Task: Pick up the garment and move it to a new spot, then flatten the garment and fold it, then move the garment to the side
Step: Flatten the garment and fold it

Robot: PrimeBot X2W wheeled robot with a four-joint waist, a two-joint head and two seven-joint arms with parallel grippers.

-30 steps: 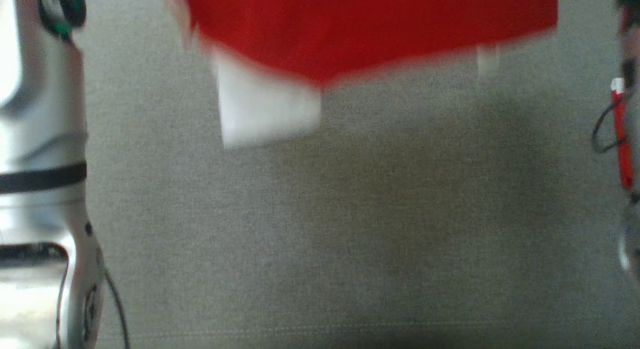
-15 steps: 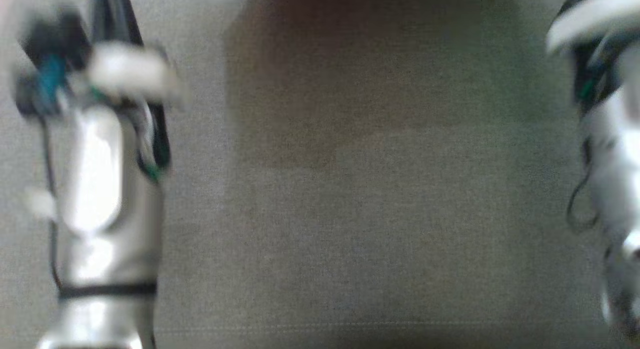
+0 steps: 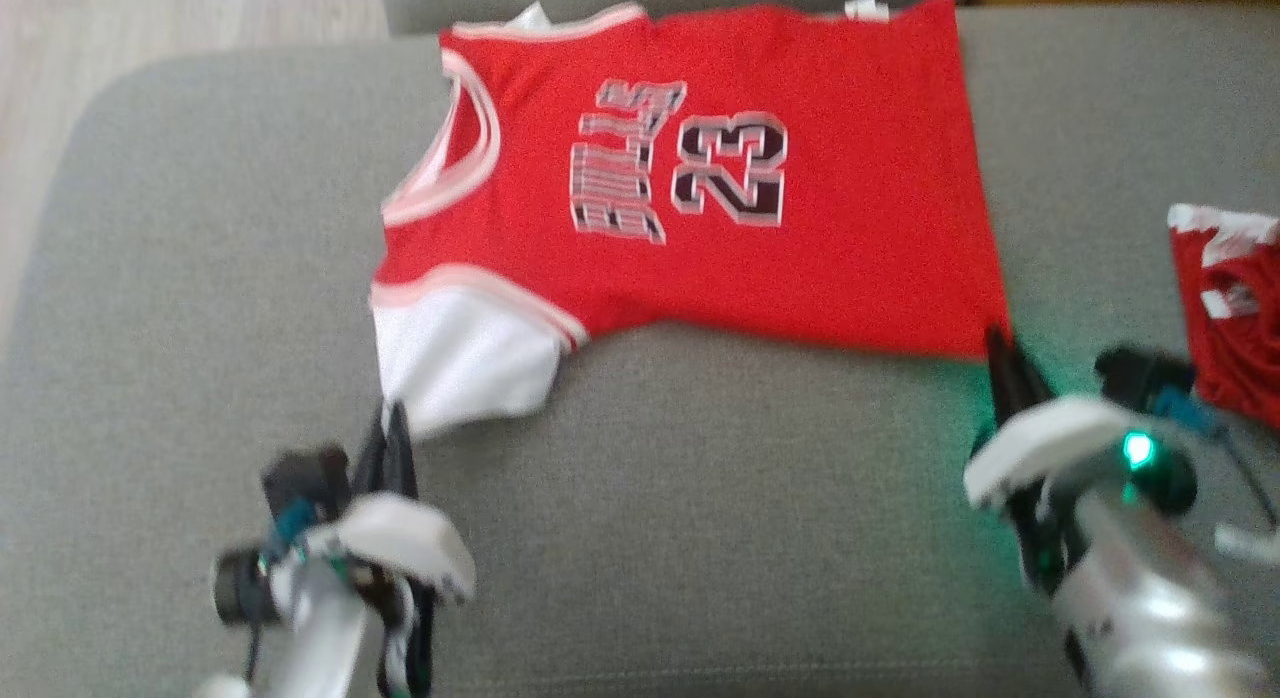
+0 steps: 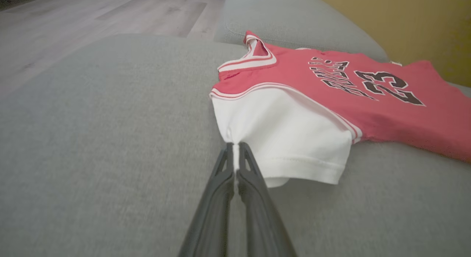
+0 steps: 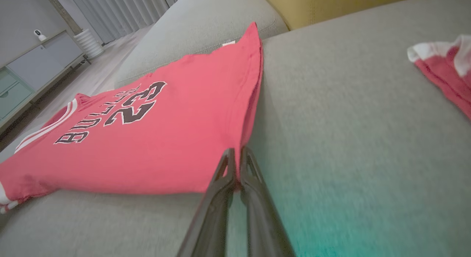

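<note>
Grey sofa cushion (image 3: pixel 700 498) carries the garment (image 3: pixel 800 258), spread print-up. Left claw (image 4: pixel 233 148) pinches the white sleeve (image 4: pixel 283 139) at its edge, right claw (image 5: pixel 235 155) a red hem corner — both closed tight on thin bites, so an uneven pull could slip one and rumple the cloth.

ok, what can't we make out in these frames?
- Second red garment: cut off by the right edge in the head and right wrist views, so its type is unclear.
- Far sleeve: tucked under the jersey. Only a white tip peeks out in the head view.
- Tag on the jersey's far edge: too small and blurred to read in the head and right wrist views.
</note>
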